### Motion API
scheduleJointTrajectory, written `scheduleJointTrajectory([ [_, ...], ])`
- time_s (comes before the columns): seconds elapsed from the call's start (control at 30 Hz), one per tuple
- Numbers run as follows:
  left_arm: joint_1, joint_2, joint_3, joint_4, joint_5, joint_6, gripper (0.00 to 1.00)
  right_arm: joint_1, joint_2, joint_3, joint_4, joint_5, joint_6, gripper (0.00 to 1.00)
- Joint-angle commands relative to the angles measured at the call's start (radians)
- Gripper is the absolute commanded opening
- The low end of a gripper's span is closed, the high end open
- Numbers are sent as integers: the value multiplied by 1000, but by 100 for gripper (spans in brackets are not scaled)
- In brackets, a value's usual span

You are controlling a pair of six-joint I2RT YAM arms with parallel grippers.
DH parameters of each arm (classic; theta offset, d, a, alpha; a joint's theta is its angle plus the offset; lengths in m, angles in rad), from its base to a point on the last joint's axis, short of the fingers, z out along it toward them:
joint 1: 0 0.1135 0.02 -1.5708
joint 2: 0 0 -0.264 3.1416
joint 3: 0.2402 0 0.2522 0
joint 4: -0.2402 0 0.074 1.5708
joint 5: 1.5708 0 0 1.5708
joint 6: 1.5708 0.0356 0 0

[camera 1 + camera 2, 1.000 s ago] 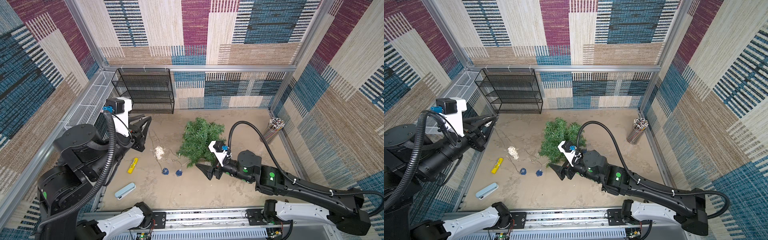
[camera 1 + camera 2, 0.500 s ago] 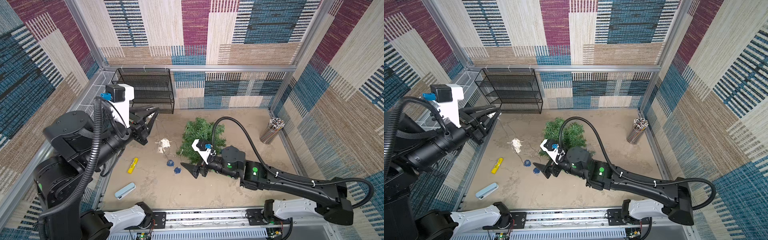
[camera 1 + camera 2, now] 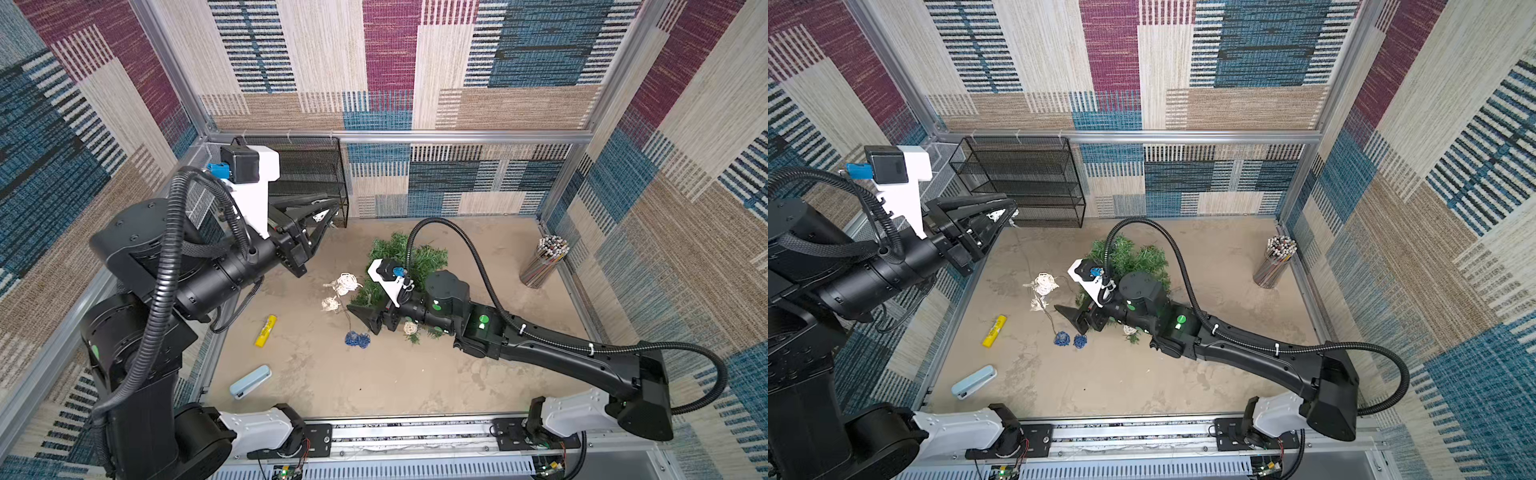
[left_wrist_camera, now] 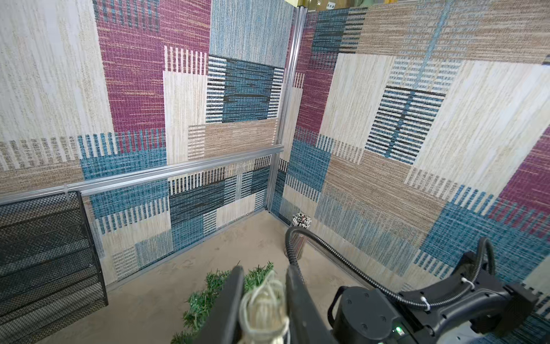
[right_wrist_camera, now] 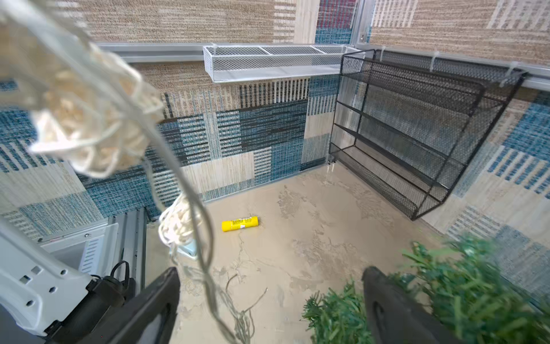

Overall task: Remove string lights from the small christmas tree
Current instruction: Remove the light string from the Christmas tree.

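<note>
Left wrist view: L jaws pinch what looks like string lights (image 4: 263, 303); R jaws spread.

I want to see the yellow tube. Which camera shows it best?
The right wrist view: the yellow tube lies unblocked, its label showing. Both top views show it smaller. The left wrist view misses it.

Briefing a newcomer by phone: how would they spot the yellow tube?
Find the black mesh rack against the back wall, then come forward over the sandy floor, keeping left. The yellow tube lies flat there: a bright cylinder, unlike the flatter pale blue case nearer the front.
</note>
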Motion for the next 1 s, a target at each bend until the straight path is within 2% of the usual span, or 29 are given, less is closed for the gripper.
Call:
scheduleJointTrajectory([
  [0.0,1,4,1,67,40,-30,27,-8,35,27,87,-88,-10,96],
  [0.2,1,8,-1,80,43,-30,27,-10,79,43,110,-176,-17,91],
  [0.4,1,-3,-39,97,39,-28,27,-8,2,-23,131,-138,-7,85],
  [0.57,1,-23,-72,103,17,-24,27,17,-85,-64,114,-111,-10,84],
  [0.73,1,-42,-102,114,18,-31,27,61,-141,-70,73,-98,-25,90],
  [0.97,1,-38,-87,111,25,-27,27,91,-122,-26,20,-121,-23,99],
])
